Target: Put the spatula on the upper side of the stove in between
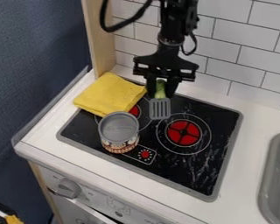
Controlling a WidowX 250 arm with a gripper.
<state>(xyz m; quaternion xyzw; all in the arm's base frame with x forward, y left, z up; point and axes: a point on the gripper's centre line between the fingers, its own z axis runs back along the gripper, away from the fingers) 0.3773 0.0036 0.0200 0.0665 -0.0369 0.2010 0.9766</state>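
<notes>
The black gripper [161, 86] hangs over the back of the stove, between the two burners, and is shut on the green handle of the spatula. The spatula [160, 108] has a grey slotted blade pointing toward the front, over the gap between the burner rings. Whether the blade touches the surface I cannot tell. Below it lies the black stove top [204, 168] with two red-centred burners, one at the left partly covered by a can and one at the right.
An open can [119, 131] stands on the stove's left front. A folded yellow cloth [110, 94] lies at the back left corner. The tiled wall [233, 57] rises behind, and a grey sink [278, 175] is at the right.
</notes>
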